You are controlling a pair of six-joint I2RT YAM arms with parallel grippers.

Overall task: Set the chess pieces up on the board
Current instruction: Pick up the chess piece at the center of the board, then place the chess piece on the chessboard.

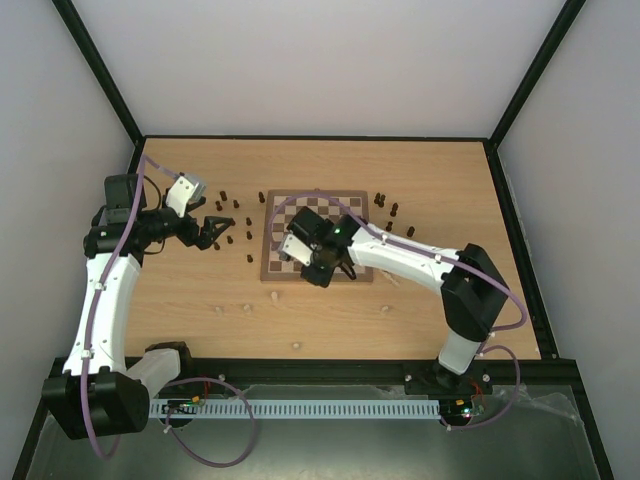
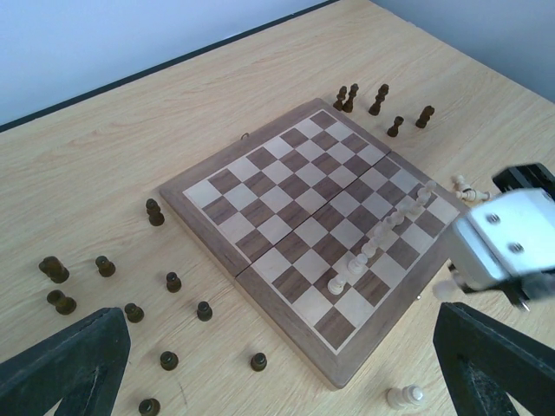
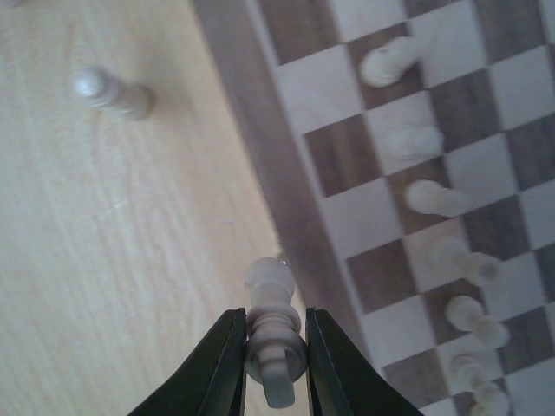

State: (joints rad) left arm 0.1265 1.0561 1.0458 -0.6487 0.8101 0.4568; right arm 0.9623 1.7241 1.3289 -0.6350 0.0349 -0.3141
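Note:
The board (image 1: pixel 290 278) lies mid-table, with a row of pale pawns (image 2: pixel 381 230) along its near side. My right gripper (image 3: pixel 273 321) is shut on a pale chess piece (image 3: pixel 270 282), held above the tabletop just outside the board's rim (image 3: pixel 260 156). From above, that gripper (image 1: pixel 318 268) hangs over the board's near-left part. My left gripper (image 1: pixel 215 232) hovers left of the board, open and holding nothing, its fingers (image 2: pixel 61 364) far apart. Dark pieces (image 2: pixel 130 312) stand on the table beside it.
More dark pieces (image 1: pixel 390 212) stand past the board's far right corner. Pale pieces are scattered on the near tabletop (image 1: pixel 247 308), (image 1: pixel 296 346), and one lies by the board's corner (image 2: pixel 406 397). The right wrist camera block (image 2: pixel 503 243) shows at the left wrist view's right edge.

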